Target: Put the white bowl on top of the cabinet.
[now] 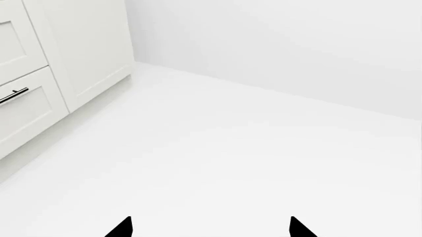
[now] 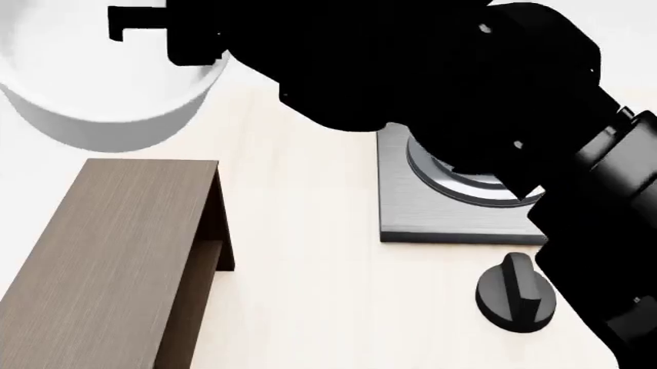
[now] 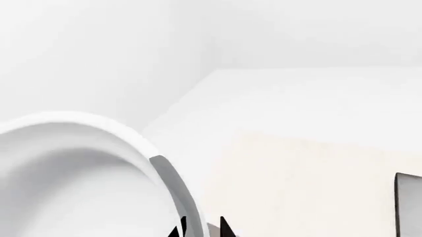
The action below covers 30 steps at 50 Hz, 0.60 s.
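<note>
— Right gripper (image 3: 201, 228): what's its grip?
— Pinching the white bowl (image 2: 108, 92) by the rim, carrying it; the bowl hangs left of it, the cabinet (image 2: 108, 254) below.
— Next?
— Probably lowering it square onto the top.

right arm (image 2: 411, 69) is a big black mass stretched across the top of the head view, reaching out to the far left; its gripper (image 3: 201, 228) has the fingertips pinched close on either side of the white bowl (image 2: 113, 100) rim, so it's clamped on that wall; left gripper (image 1: 211, 228) only pokes two black fingertips into its own wrist cam, spread well apart with nothing between them; left arm isn't visible from the head.
</note>
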Available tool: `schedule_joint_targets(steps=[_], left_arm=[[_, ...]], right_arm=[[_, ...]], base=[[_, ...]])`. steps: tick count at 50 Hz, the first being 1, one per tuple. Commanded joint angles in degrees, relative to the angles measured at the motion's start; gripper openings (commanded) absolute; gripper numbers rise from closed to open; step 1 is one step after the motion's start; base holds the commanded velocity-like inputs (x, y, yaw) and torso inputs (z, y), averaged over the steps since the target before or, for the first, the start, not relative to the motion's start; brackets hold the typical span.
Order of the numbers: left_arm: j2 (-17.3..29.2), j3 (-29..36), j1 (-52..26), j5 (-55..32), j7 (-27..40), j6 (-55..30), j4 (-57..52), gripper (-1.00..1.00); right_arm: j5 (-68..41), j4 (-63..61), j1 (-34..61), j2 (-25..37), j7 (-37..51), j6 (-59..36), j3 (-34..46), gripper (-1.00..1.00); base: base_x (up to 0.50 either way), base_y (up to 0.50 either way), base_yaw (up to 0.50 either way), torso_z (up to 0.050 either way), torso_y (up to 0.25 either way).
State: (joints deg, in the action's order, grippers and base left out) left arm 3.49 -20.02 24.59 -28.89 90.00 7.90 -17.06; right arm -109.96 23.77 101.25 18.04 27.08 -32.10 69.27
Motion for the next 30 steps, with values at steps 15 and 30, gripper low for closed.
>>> schedule_joint_targets(steps=[15, 30], left_arm=[[-1.1, -1.6, 0.1, -1.5, -2.7, 0.9, 0.3, 1.0], [-1.0, -1.6, 0.1, -1.7, -2.7, 1.2, 0.4, 1.0]], right_arm=[[1.6, 7.6, 3.6, -7.6, 2.4, -4.5, 0.4, -1.0], [1.0, 6.4, -0.4, -8.2, 3.6, -3.3, 0.6, -1.0]], base=[[0.0, 0.0, 0.0, 0.001, 0.001], [0.0, 0.0, 0.0, 0.0, 0.001]])
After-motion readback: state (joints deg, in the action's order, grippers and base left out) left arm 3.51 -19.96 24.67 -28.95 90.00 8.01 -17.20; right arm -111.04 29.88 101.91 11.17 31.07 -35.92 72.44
